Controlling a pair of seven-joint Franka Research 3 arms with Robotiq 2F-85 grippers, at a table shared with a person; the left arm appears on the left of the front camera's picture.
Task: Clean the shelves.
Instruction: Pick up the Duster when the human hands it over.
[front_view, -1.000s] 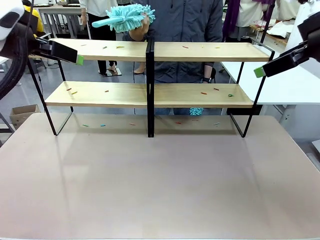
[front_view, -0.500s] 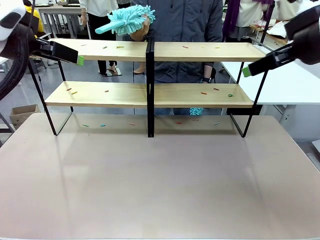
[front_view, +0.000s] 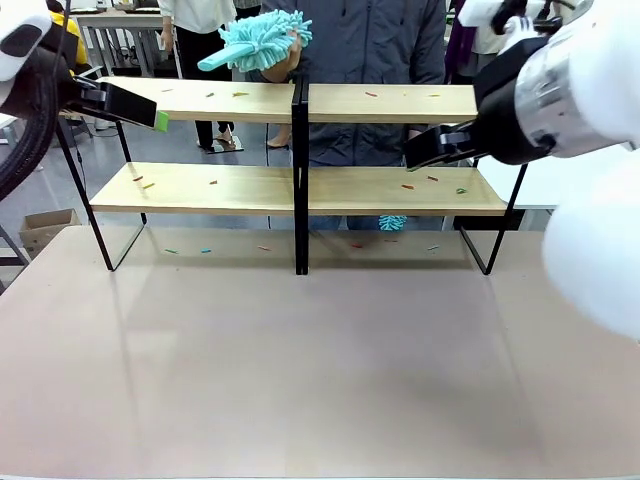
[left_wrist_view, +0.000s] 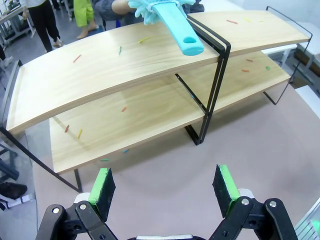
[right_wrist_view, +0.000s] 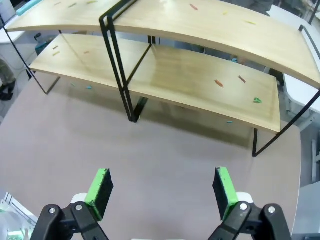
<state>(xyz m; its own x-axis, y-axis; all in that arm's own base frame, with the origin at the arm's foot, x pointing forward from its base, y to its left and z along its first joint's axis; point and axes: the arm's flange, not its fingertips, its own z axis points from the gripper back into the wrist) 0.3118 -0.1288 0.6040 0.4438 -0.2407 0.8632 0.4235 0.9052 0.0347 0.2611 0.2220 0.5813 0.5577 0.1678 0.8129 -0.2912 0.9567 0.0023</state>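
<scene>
Right gripper (right_wrist_view: 161, 185) has swung inward from the far right and now hangs before the right half of the two-tier shelves of light wood boards on a thin black metal frame (front_view: 230, 188). Small coloured scraps (front_view: 433, 179) litter the boards. Shelves stand ahead of both grippers' fingers. Right gripper and left gripper (left_wrist_view: 164, 181): jaws spread wide, empty, touching nothing.
</scene>
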